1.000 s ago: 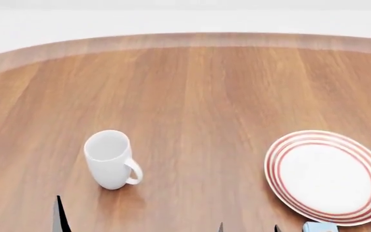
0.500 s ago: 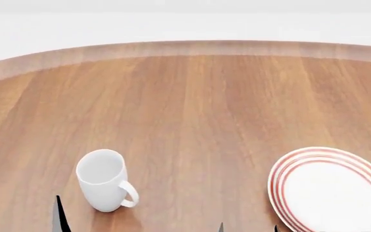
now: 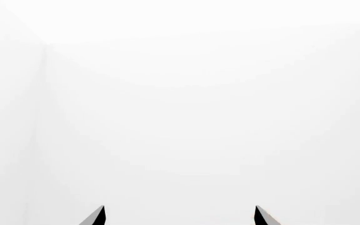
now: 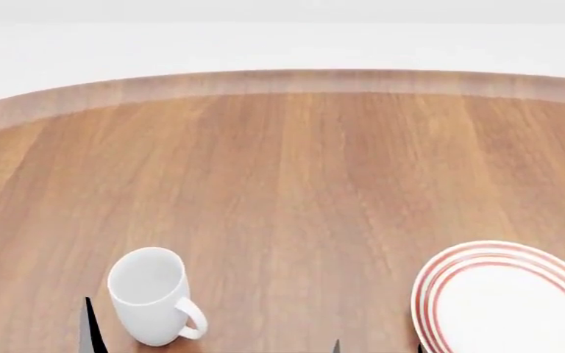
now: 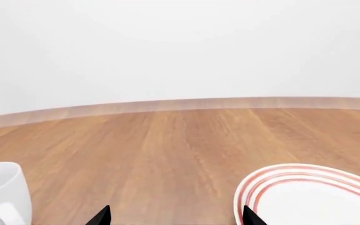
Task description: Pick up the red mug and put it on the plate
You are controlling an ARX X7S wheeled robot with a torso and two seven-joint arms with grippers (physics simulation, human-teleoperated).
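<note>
Left gripper (image 3: 179, 216): only two dark fingertips show in its wrist view, set wide apart with nothing between them, so it is released; they face blank white. In the head view its tips (image 4: 88, 323) poke up at the near left edge, just beside the white mug.
Right gripper (image 5: 176, 216): two dark tips only, spread apart and holding nothing, so released. It faces out over the table with the plate just ahead on one side and the white mug on the other.
White mug (image 4: 150, 296): one, upright, near left of the table in the head view, handle turned toward the plate side; cut by the frame edge in the right wrist view (image 5: 2, 193).
Plate (image 4: 508, 298): one, white with red rings, flat on the table at the near right, partly cut by the head view's lower and right edges. Nothing lies on the part that shows. Well apart from the white mug.
Red mug: not in any view; where it sits cannot be told.
Table (image 4: 302, 169): one, wood, with a curved far edge bearing a paler band.
Open room: bare wood runs between mug and plate and from them all the way to the far edge.
Beyond the edge: plain white.
</note>
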